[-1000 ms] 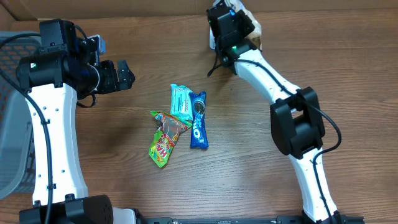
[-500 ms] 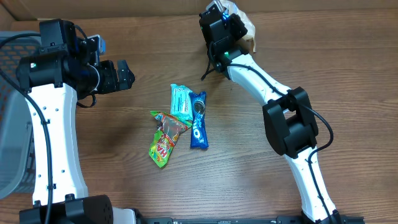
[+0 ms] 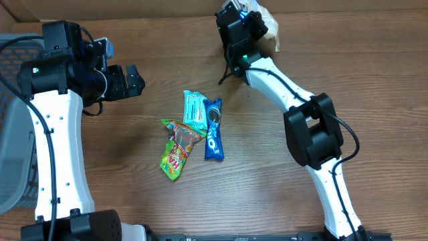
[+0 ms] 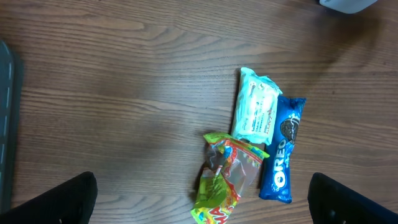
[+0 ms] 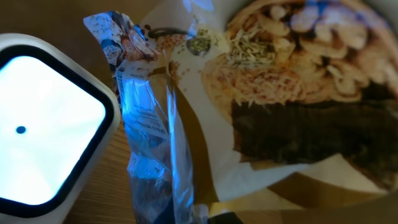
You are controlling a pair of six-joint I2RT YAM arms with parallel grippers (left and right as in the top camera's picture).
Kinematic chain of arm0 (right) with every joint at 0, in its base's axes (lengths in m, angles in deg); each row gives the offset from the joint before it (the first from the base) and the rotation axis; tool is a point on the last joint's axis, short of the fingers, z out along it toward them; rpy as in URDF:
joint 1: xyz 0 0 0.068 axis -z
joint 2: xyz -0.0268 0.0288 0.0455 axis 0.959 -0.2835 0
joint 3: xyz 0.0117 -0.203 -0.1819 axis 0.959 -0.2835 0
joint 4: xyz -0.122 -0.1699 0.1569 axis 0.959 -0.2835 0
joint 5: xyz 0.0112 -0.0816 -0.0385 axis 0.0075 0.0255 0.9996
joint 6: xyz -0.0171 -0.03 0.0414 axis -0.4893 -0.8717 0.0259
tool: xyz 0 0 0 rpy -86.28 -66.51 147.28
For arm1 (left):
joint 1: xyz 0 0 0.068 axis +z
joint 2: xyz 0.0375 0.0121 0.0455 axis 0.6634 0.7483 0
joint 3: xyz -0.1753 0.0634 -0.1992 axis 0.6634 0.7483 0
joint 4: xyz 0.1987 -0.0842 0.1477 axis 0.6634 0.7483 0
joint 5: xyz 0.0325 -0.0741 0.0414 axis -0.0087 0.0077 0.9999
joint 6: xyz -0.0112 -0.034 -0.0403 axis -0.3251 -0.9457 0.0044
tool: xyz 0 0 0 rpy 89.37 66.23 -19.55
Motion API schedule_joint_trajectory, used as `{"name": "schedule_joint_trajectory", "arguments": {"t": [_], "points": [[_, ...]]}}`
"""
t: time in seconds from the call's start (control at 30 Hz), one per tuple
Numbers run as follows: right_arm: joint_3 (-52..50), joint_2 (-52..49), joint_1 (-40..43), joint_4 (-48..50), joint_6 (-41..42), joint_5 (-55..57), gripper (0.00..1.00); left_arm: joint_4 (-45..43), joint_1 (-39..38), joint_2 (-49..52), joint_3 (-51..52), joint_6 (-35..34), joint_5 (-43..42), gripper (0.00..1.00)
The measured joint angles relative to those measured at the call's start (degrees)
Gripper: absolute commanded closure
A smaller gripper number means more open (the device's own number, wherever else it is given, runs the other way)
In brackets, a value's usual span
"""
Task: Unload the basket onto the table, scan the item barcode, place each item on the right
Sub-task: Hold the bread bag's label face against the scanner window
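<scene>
The item is a brown and white noodle packet with a picture of noodles on it. My right gripper is shut on its lower edge and holds it at the table's far edge. In the right wrist view a white scanner with a brightly lit window sits just left of the packet. The packet's crimped end glows blue beside it. Part of a barcode shows there. My left gripper hovers open and empty over the left side of the table.
Three snacks lie mid-table: a mint-green pack, a blue Oreo pack and a green-yellow candy bag. All three show under the left wrist: mint pack, Oreo pack, candy bag. A grey mesh basket stands at the left edge.
My right gripper has shifted a little to the left along the far edge with the packet in it. The left arm has not moved.
</scene>
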Motion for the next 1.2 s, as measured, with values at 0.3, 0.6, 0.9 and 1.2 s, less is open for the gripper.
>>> {"name": "schedule_joint_trajectory", "arguments": {"t": [0.3, 0.6, 0.9, 1.2], "points": [[0.0, -0.92, 1.49, 1.27, -5.62, -1.4, 0.96, 0.02, 0.0, 0.0, 0.0, 0.0, 0.0, 0.0], [0.0, -2.6, 0.35, 2.29, -7.67, -1.29, 0.96, 0.02, 0.0, 0.0, 0.0, 0.0, 0.0, 0.0], [0.0, -2.62, -1.07, 3.45, -10.49, 0.0, 0.96, 0.02, 0.0, 0.0, 0.0, 0.0, 0.0, 0.0], [0.0, -2.62, -2.58, 3.41, -12.02, 1.29, 0.96, 0.0, -0.02, 0.0, 0.0, 0.0, 0.0, 0.0]]}}
